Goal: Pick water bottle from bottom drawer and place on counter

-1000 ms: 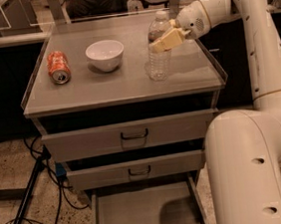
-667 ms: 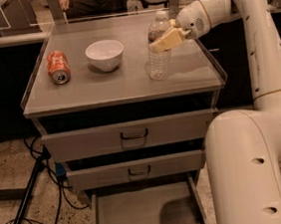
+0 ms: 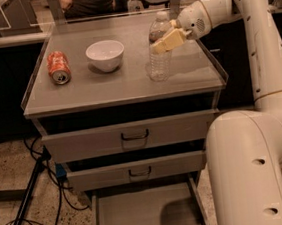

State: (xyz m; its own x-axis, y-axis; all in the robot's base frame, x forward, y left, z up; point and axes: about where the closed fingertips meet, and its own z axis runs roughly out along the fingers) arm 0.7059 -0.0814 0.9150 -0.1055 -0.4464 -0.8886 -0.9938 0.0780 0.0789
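Observation:
The water bottle, clear and ribbed, stands upright on the right half of the counter. My gripper reaches in from the right at the bottle's upper body. One cream finger lies across its front and the other is hidden behind it, and the gripper is opening around the bottle. Below, the bottom drawer is pulled out, and nothing shows on its tray.
An orange soda can lies at the counter's left and a white bowl sits mid-counter. Two upper drawers stand slightly open. My white arm base fills the lower right. Cables and a stand leg cross the floor on the left.

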